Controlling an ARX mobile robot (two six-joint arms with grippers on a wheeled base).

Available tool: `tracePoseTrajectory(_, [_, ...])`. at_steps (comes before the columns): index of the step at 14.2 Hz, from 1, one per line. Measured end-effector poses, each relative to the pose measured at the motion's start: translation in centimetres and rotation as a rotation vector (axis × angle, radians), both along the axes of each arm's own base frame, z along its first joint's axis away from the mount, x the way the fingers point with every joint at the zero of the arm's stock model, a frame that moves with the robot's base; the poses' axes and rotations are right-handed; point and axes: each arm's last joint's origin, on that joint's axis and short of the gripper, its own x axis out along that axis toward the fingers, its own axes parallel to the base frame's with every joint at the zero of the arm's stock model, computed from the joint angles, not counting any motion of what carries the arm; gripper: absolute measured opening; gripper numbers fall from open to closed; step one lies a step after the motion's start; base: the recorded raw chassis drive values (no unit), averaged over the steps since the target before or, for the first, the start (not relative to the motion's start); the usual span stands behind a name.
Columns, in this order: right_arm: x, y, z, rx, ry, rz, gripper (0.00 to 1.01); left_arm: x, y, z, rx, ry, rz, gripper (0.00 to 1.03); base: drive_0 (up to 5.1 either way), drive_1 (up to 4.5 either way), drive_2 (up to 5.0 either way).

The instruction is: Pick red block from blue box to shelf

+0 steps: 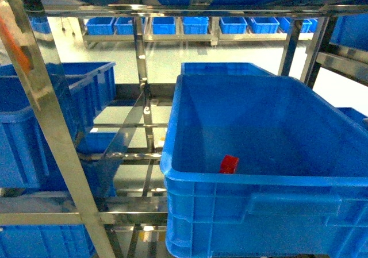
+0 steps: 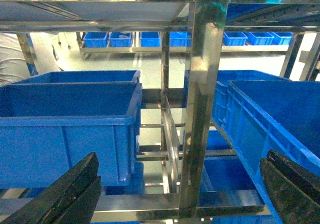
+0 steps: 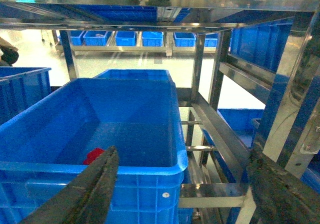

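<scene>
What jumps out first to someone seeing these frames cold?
The lone red block on the floor of the big blue box, near its front wall, stands out in the head view. Next comes the shiny steel shelf framing everything, with more blue crates to the left and along the far wall. Both wrist views show open gripper fingers at the bottom edge, left gripper and right gripper, holding nothing.

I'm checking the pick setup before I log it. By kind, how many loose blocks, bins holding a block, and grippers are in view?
Blocks: 1, the red block
Bins holding a block: 1, the blue box
Grippers: 2, the left gripper and the right gripper, both open
Total: 4
</scene>
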Motion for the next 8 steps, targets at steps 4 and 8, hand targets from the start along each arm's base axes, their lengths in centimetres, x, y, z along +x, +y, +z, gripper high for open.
tracePoseTrajectory(4, [0.0,0.0,0.0,0.0,0.0,0.0,0.98,0.0,0.0,0.0,0.0,0.0,0.0,0.98,0.0,0.0,0.0])
tracePoseTrajectory(8, [0.0,0.0,0.0,0.0,0.0,0.0,0.98,0.0,0.0,0.0,0.0,0.0,0.0,0.98,0.0,0.0,0.0])
